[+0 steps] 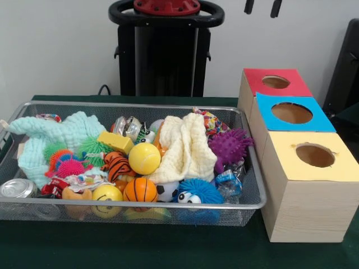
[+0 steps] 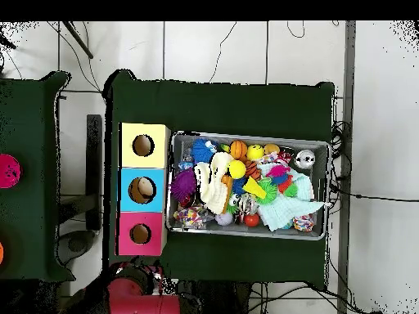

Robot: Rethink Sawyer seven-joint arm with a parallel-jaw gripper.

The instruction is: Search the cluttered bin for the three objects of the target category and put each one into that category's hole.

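Task looks unstarted: mesh bin [image 1: 134,105] is packed full, nothing shows in or near the holes.

L to R in front view: crushed can [image 1: 17,188] at bin's 8 o'clock, mint cloth [image 1: 61,132], spiky toys, yellow ball [image 1: 144,158], basketball [image 1: 140,190], cream cloth [image 1: 184,147] draped mid-bin over other stuff, blue googly toy, purple spiky ball [image 1: 229,147].

Boxes at bin's 3 o'clock: red hole [image 1: 275,82], blue hole [image 1: 291,112], yellow hole [image 1: 314,154].

Gripper [image 1: 262,8]: only tips at top edge, well apart from bin; jaws open. Target category unclear.
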